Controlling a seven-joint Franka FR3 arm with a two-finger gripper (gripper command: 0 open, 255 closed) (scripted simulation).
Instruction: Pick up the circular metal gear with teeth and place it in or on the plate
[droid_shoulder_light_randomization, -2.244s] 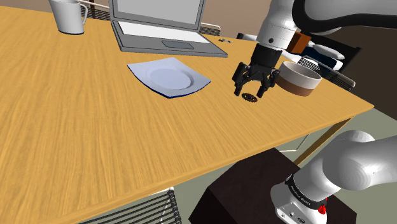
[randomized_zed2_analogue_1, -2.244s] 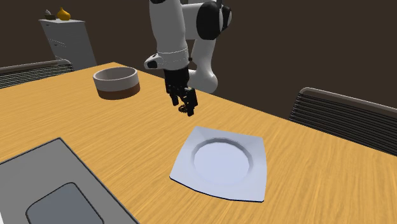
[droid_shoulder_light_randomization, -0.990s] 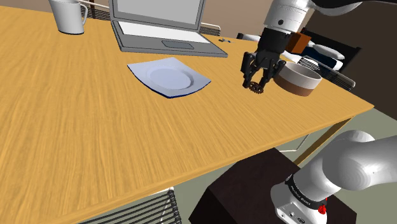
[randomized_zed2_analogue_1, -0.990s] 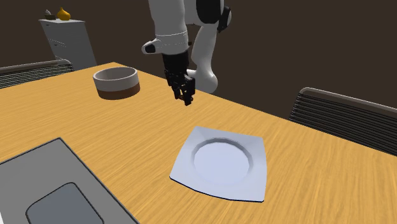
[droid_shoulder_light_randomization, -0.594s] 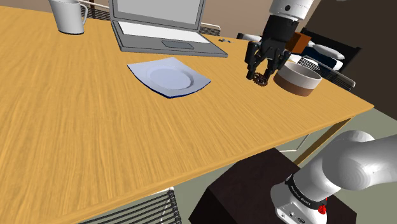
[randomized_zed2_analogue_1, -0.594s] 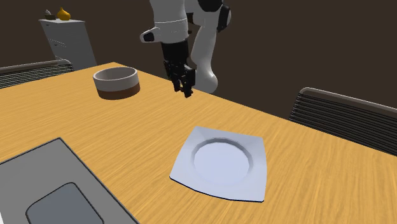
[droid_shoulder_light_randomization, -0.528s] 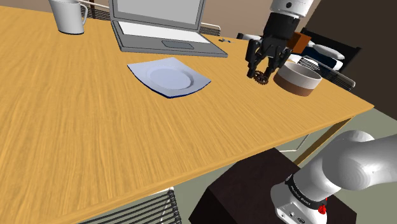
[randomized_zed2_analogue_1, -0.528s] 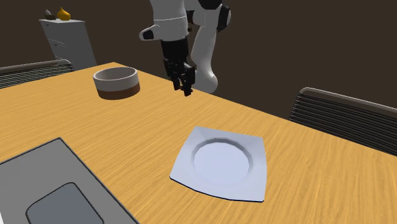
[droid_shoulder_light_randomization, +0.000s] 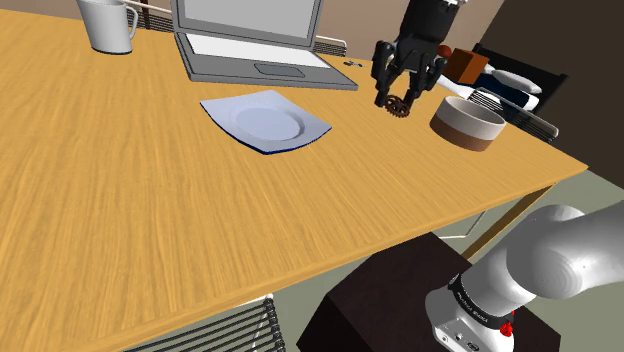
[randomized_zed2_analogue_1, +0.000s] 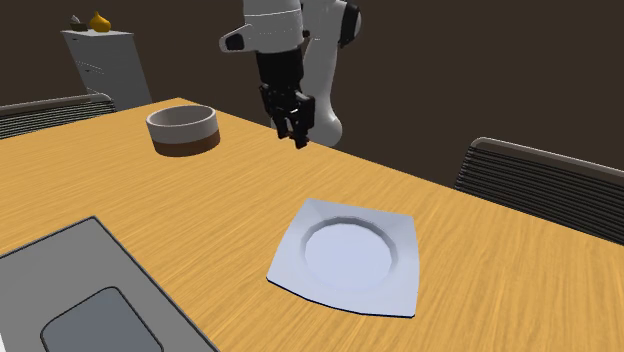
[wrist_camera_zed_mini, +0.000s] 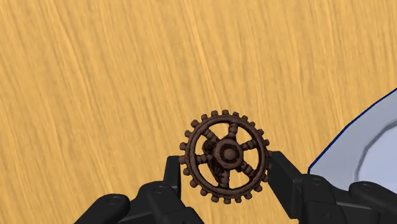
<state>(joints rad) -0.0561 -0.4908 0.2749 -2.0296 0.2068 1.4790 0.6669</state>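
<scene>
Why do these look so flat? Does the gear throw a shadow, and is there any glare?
Wrist view: even light; the gear, clasped between the fingers, throws no shadow on the table. Shoulder view: no shadow that I can see under the gear, no glare on the plate. Second exterior view: soft shading inside the plate's rim, dim brown backdrop.

The arm's claw (randomized_zed2_analogue_1: 298, 135) points down, raised off the tabletop (droid_shoulder_light_randomization: 150, 220) near the plate (droid_shoulder_light_randomization: 265, 122), fingers (wrist_camera_zed_mini: 172, 175) clamped on the gear (wrist_camera_zed_mini: 224, 156).
</scene>
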